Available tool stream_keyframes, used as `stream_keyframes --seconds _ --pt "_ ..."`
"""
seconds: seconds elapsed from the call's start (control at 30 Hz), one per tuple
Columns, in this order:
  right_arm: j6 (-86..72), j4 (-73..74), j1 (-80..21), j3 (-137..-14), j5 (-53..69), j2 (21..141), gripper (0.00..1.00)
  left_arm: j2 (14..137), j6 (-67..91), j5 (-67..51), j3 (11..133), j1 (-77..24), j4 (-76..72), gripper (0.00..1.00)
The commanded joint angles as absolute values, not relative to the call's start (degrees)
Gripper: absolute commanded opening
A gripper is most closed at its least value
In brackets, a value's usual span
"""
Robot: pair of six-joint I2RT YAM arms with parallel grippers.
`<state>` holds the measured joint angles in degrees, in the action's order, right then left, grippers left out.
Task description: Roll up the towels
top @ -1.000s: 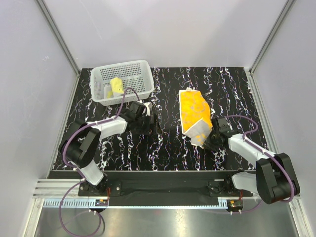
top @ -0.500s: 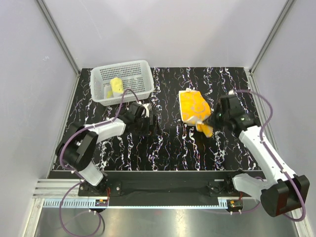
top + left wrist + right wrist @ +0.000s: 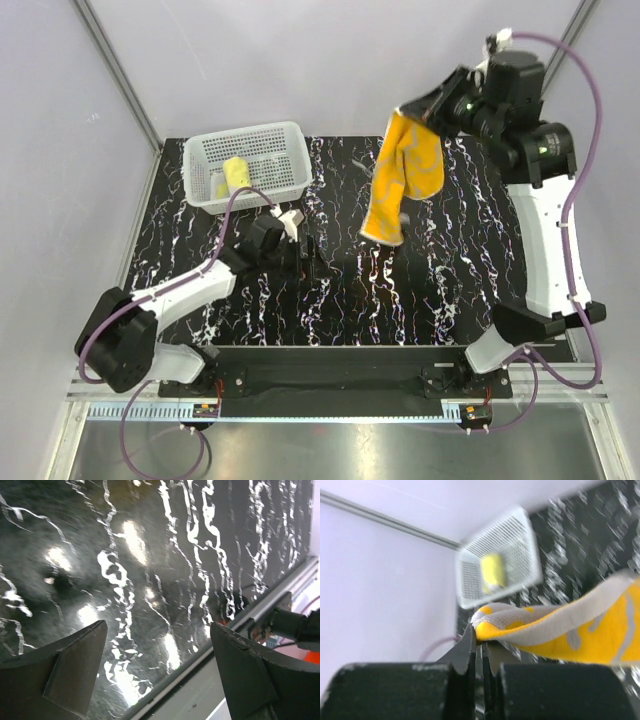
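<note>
The orange towel (image 3: 404, 177) hangs in the air over the back right of the table, pinched by one corner in my right gripper (image 3: 405, 110), which is raised high and shut on it. In the right wrist view the orange towel (image 3: 580, 630) drapes rightward from the closed fingertips (image 3: 479, 640), its pale back showing. The pale yellow towel (image 3: 236, 173) lies rolled inside the white basket (image 3: 290, 135) at the back left; the yellow towel (image 3: 493, 571) also shows there from the right wrist. My left gripper (image 3: 308, 255) stays low over the table, open and empty, its fingers (image 3: 80, 665) wide apart.
The black marbled table (image 3: 450, 270) lies below the hanging towel. The table's front edge rail (image 3: 215, 655) runs well in front of my left gripper. Grey walls enclose the back and sides.
My right arm has swung up and back, lifting the orange towel off the table so it now hangs free. The left arm has shifted slightly, still open.
</note>
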<state>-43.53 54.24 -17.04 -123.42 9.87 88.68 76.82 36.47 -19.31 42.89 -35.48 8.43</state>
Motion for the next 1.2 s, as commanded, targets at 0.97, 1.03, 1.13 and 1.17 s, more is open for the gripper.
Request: stream_keyframes --seconds 0.97,1.03,1.13,1.17 --pt "-43.2 57.7 -17.8 -61.9 6.9 48.3 0.0 105.4 38.0 -13.0 70.8 -31.6 6.9 0.99" --pt "-42.8 58.3 -17.8 -61.7 6.1 47.6 0.0 109.6 38.6 -12.3 74.0 -31.8 7.8 0.99" --pt "-43.1 59.3 -17.8 -60.0 4.3 45.5 0.0 113.3 40.8 -11.5 77.8 -31.9 7.0 0.99" --pt "-43.2 59.5 -17.8 -59.3 4.2 44.2 0.0 114.9 42.0 -11.4 79.5 -32.1 6.9 0.99"
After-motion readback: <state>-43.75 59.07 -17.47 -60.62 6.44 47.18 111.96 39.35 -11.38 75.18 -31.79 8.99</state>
